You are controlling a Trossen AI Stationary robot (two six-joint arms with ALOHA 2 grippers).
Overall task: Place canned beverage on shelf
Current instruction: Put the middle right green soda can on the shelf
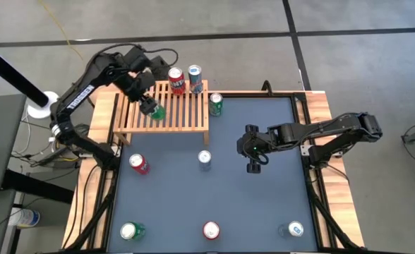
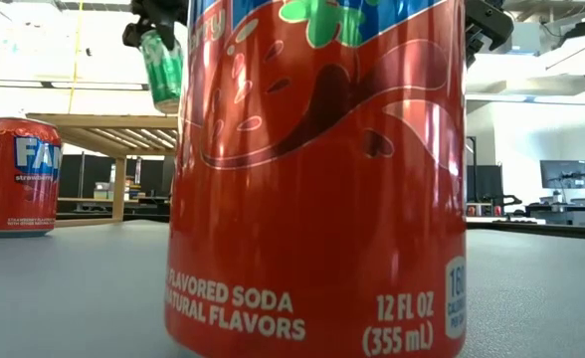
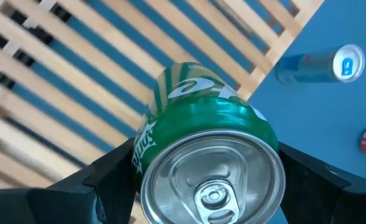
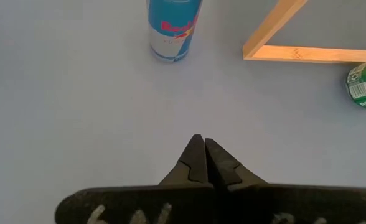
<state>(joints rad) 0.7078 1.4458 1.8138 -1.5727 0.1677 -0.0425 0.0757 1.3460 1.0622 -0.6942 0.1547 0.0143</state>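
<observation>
Now a green soda can (image 1: 156, 111) is gripped between the fingers of the left hand (image 1: 149, 107) and held tilted above the slatted shelf (image 1: 186, 114). Placement is judged underway: the can must be righted, lowered onto free slats, then released. The right hand (image 4: 200, 151) is parked shut and empty over the table (image 1: 264, 204).

A dark blue-grey table (image 1: 264, 204) with light wood side strips is carrying the slatted wooden shelf (image 1: 186, 116) at its far left. Two cans (image 1: 185, 79) are standing on the shelf's far edge. Six more cans are standing on the tabletop, one green one (image 1: 216, 104) just beside the shelf
</observation>
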